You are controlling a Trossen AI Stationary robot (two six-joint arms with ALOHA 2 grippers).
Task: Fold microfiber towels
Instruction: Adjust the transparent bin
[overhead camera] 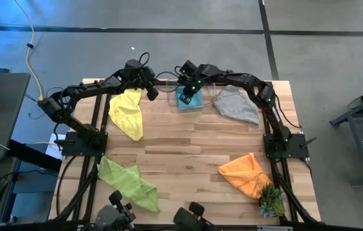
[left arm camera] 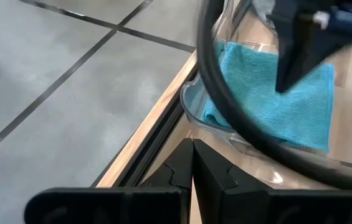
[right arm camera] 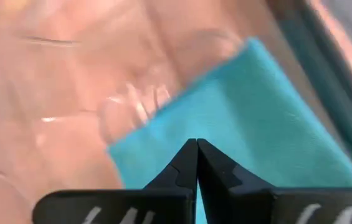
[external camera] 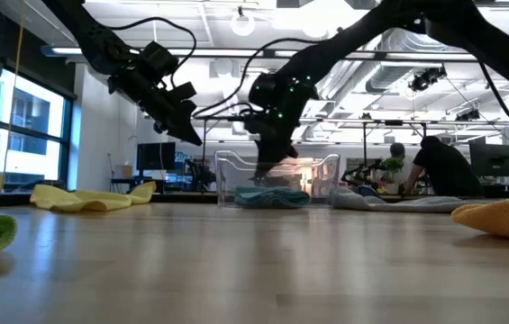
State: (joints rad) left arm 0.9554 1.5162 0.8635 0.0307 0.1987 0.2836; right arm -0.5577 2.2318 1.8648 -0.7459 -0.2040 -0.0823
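Note:
The teal towel (overhead camera: 189, 99) lies folded flat on the floor of the clear plastic bin (external camera: 277, 180) at the table's far edge; it also shows in the left wrist view (left arm camera: 275, 99) and the right wrist view (right arm camera: 269, 118). My right gripper (right arm camera: 195, 149) is shut and points down into the bin, right over the towel. My left gripper (left arm camera: 192, 158) is shut and empty, in the air left of the bin (overhead camera: 150, 92). The yellow towel (overhead camera: 127, 113), grey towel (overhead camera: 236, 105), orange towel (overhead camera: 245, 173) and lime green towel (overhead camera: 130, 183) lie crumpled on the table. My right gripper's shut fingers (left arm camera: 291, 62) come from above at the top of the folded teal towel (right arm camera: 238, 112), which lies flat in the bin. I cannot tell whether the fingertips touch the cloth.
A small green spiky plant (overhead camera: 271, 202) stands at the near right corner beside the orange towel. The middle of the wooden table (overhead camera: 187, 144) is bare. People sit at desks in the room beyond the table (external camera: 434, 166).

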